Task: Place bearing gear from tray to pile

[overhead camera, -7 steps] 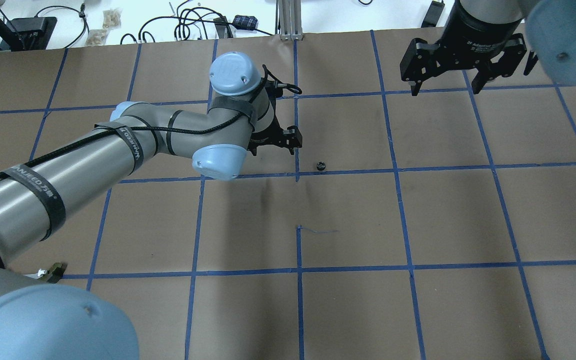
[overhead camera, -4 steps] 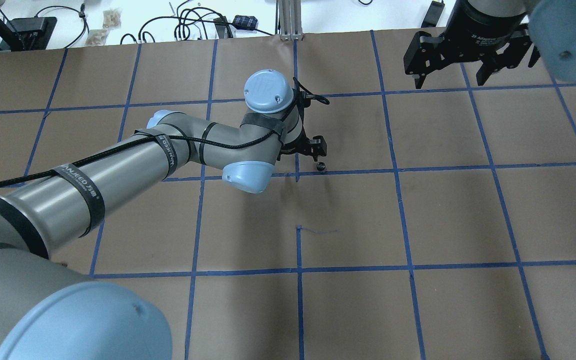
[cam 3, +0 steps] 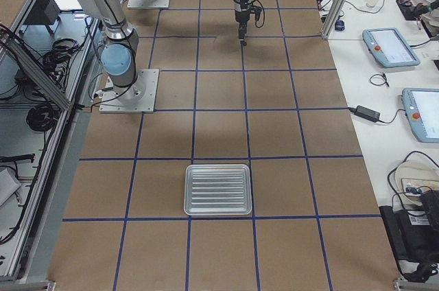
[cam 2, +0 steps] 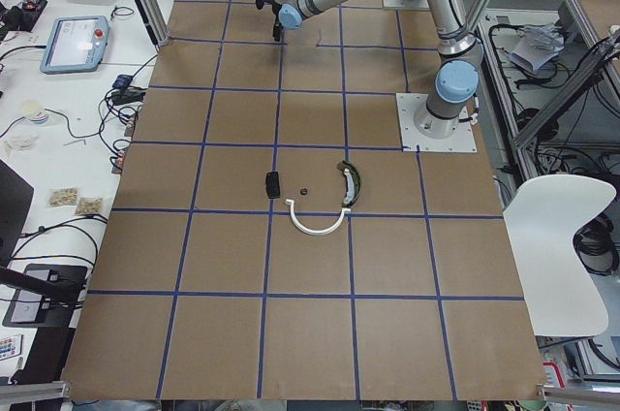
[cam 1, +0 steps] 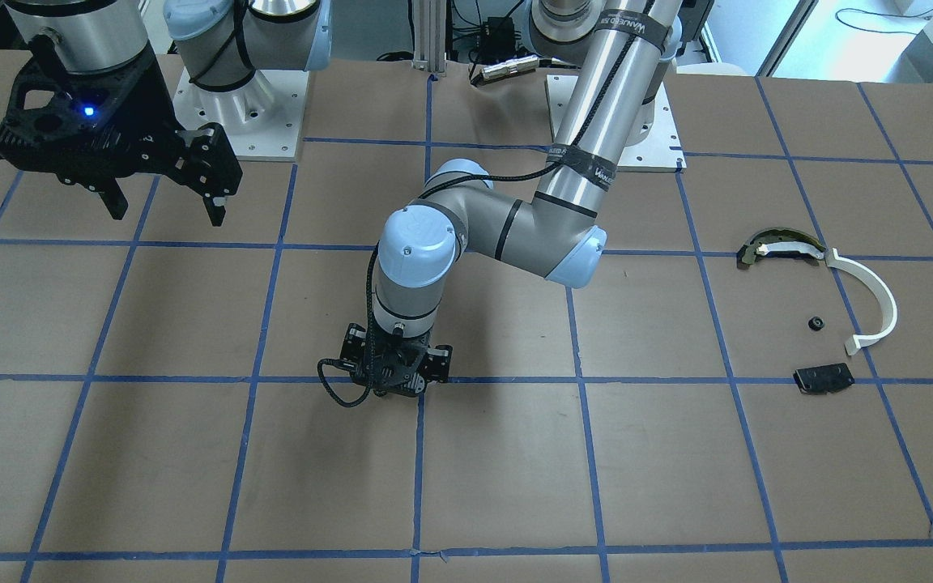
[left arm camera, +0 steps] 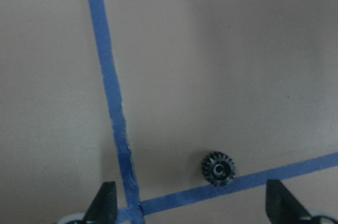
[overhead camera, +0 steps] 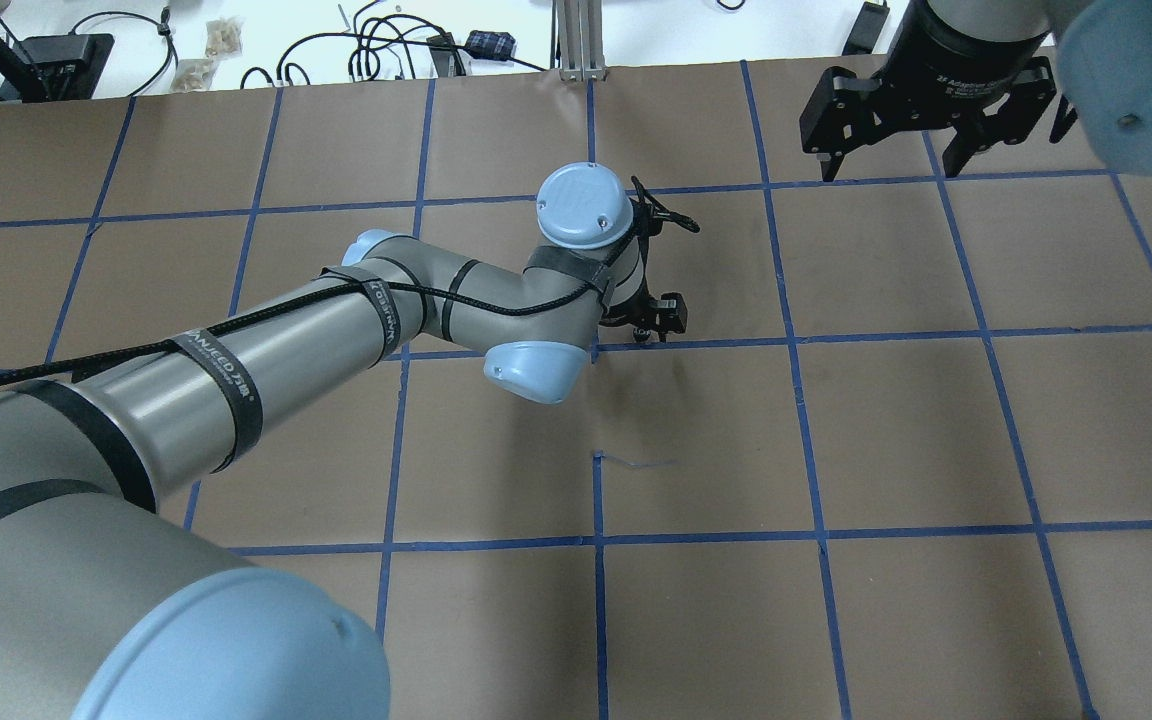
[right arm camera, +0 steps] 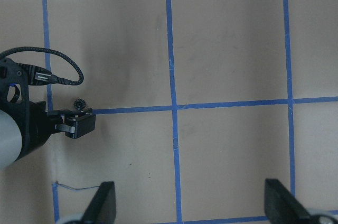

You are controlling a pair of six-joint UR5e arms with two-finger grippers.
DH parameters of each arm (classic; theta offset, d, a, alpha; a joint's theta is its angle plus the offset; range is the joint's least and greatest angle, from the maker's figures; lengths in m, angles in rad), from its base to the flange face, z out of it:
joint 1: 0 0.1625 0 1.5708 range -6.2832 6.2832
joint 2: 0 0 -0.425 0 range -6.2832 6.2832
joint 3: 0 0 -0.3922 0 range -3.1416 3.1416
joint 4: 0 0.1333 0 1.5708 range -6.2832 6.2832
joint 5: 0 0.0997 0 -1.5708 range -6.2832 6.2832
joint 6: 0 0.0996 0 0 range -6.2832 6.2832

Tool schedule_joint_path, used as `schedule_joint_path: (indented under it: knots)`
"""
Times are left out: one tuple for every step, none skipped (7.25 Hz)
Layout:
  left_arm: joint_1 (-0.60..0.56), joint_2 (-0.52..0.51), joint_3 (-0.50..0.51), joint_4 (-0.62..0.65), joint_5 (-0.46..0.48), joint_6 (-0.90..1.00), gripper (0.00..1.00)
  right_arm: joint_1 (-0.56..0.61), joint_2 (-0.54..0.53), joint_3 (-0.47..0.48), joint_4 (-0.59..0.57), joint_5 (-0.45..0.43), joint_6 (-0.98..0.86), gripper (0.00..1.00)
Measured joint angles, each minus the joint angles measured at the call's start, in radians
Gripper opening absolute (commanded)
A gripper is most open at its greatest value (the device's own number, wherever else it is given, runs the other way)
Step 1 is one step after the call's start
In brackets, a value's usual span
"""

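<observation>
The bearing gear (left arm camera: 218,169), small, black and toothed, lies on the brown paper beside a crossing of blue tape lines. It also shows in the right wrist view (right arm camera: 80,105). My left gripper (left arm camera: 193,205) is open and hangs just above it, the gear between the fingers and nearer the right one. The gripper (overhead camera: 654,325) hides the gear in the overhead view. The pile lies far off to the robot's left: white half-ring (cam 1: 871,300), olive curved piece (cam 1: 774,245), black plate (cam 1: 823,378). My right gripper (overhead camera: 886,168) is open and empty, high at the far right.
A ribbed metal tray (cam 3: 218,189) lies at the table's right end with nothing in it. A small black part (cam 1: 816,324) sits among the pile pieces. Cables and devices lie beyond the table's far edge (overhead camera: 386,45).
My left arm has swung right, bringing its open gripper from beside the gear to directly over it. The gear has not moved. The right gripper has stayed nearly in place.
</observation>
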Motion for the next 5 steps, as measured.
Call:
schedule_joint_path:
  knots:
    - [-0.002, -0.006, 0.005, 0.000, 0.000, 0.000, 0.84, 0.000, -0.011, 0.014, 0.002, 0.001, 0.002, 1.00]
    - [-0.002, -0.012, 0.015, 0.001, 0.000, 0.000, 0.79, 0.000, -0.025, 0.034, 0.003, 0.001, 0.004, 1.00]
    - [-0.003, -0.018, 0.025, 0.001, -0.001, 0.000, 0.79, 0.001, -0.033, 0.049, -0.001, 0.002, 0.005, 1.00]
    - [-0.004, -0.025, 0.031, 0.001, -0.001, 0.000, 0.79, 0.000, -0.033, 0.048, -0.008, 0.004, 0.004, 1.00]
    - [-0.005, -0.029, 0.034, 0.001, -0.001, -0.001, 0.49, 0.000, -0.025, 0.033, -0.012, 0.006, 0.004, 1.00]
